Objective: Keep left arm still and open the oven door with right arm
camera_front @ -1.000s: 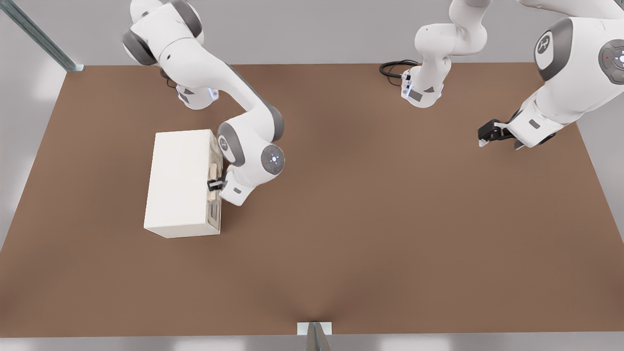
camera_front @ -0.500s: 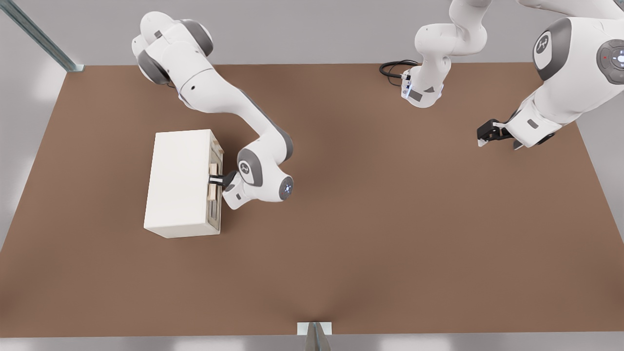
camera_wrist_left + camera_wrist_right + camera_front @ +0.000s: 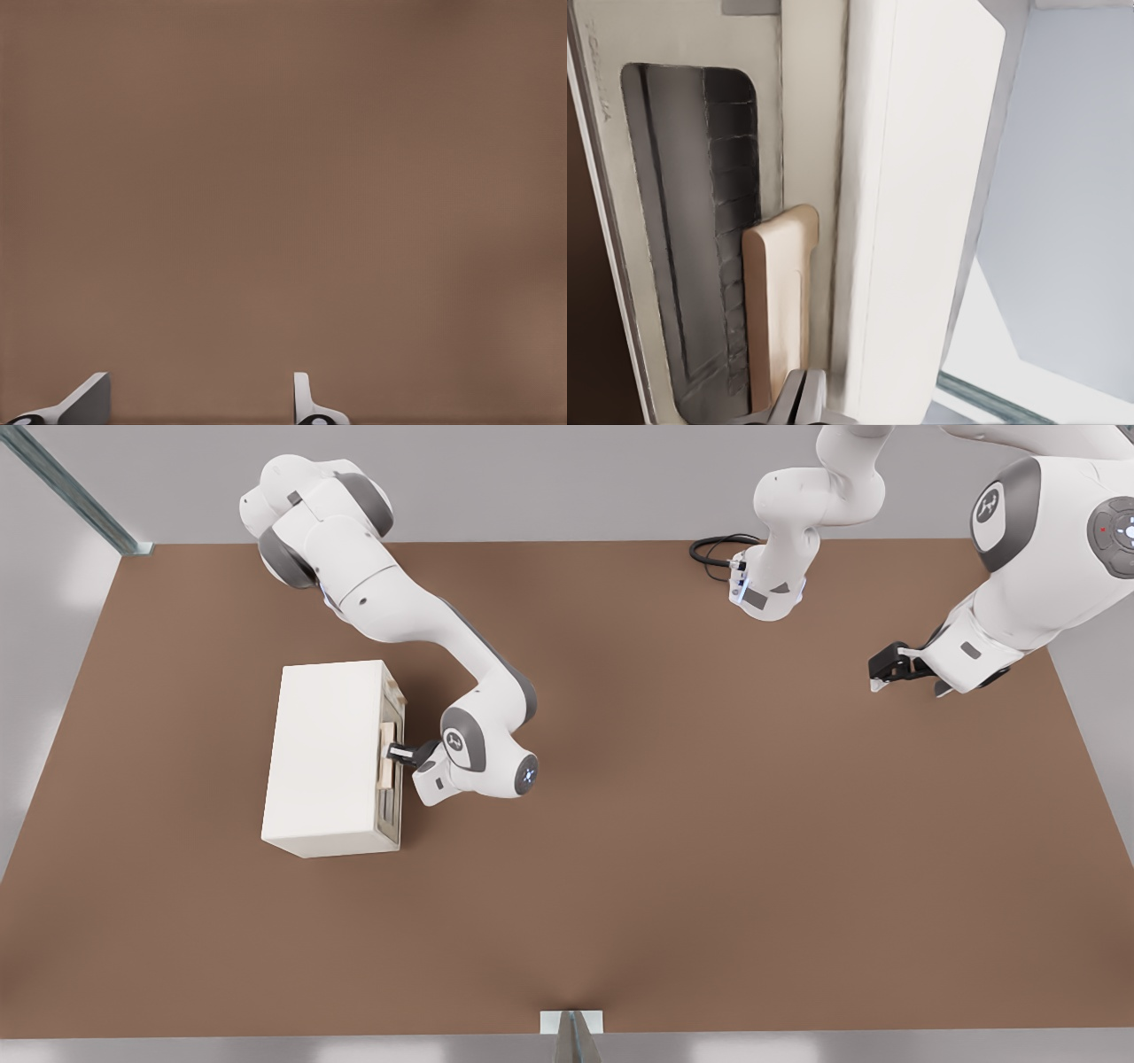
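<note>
Now the oven (image 3: 332, 757) sits on the left part of the table (image 3: 709, 824), a cream box with its door (image 3: 391, 766) on the side facing right, toward the right arm (image 3: 416, 615). The door looks shut, flat against the box. Its tan handle (image 3: 387, 755) runs along the door's top edge, long axis going near to far. The right arm is much the nearer one; the other is well apart at the far right. The gripper (image 3: 399, 752) lies just right of the handle, pointing left at its middle. In the right wrist view the fingers (image 3: 799, 400) are pressed together, holding nothing, their tips at the handle (image 3: 780, 305), whether touching I cannot tell. My guess: the door must swing rightward and down.
</note>
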Tool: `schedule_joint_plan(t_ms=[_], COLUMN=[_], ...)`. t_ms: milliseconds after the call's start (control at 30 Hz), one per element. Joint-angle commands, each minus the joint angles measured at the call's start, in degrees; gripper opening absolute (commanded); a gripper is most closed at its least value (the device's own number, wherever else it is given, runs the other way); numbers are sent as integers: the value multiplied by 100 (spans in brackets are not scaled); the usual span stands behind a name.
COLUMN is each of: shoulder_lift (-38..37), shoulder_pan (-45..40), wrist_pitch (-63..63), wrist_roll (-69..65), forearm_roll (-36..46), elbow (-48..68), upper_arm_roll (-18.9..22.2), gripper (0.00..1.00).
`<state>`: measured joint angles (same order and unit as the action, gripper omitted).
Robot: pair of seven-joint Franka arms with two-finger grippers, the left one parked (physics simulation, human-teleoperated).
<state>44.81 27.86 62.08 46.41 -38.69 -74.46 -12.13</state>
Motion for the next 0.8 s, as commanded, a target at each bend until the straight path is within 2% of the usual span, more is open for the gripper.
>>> schedule_joint_plan(t_ms=[0, 167, 233, 300, 333, 367, 400, 467, 533, 567, 667, 767], shoulder_lift=[1, 142, 432, 529, 450, 11, -410, -2255, -3091, -3321, -3549, -3382], shoulder_pan=[0, 149, 430, 554, 431, -70, -500, -1721, -2548, -2566, -2558, -2558], wrist_pitch=[41, 67, 67, 779, 1034, 1175, 1428, 3440, 3636, 3592, 3091, 3003], wrist_roll=[703, 966, 1836, 3734, 3771, 2648, 1157, -1683, -3741, -4430, -4623, -4684], forearm_roll=[1, 72, 880, 2637, 3042, 3350, 3376, 3543, 3597, 3657, 3666, 3658], elbow=[-7, 151, 1030, 1733, 1777, 1672, 1401, -637, -1325, -1316, -903, -578], upper_arm_roll=[0, -35, -44, -44, -9, 18, 35, 35, 53, 693, 1195, 1239], gripper=[21, 21, 21, 21, 26, 68, 100, 100, 100, 100, 100, 100])
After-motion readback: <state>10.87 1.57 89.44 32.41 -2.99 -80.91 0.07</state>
